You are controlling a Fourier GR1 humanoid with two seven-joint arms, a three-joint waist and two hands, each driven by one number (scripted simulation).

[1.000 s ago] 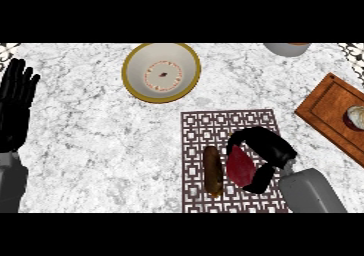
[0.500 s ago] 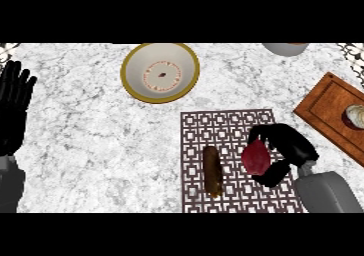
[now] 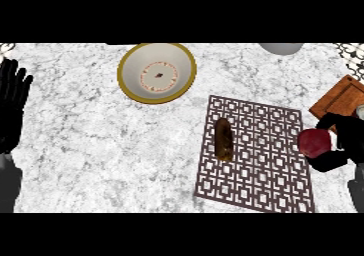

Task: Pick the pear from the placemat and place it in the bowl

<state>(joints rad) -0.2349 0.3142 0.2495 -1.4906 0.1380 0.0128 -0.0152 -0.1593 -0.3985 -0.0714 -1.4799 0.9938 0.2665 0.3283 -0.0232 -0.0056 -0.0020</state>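
Pear (image 3: 315,142) shifts to the right edge of the placemat (image 3: 259,165), right hand (image 3: 346,145) curled round it.
Best carried level toward the bowl (image 3: 157,72) at upper left, clearing its rim before release.

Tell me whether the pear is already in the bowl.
No, the pear is held in the right hand by the placemat's right edge, well apart from the bowl.

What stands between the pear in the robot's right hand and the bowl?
Nothing visible. Between the pear, held in the right hand, and the bowl lie only placemat and counter; a brown oblong item sits beside that line.
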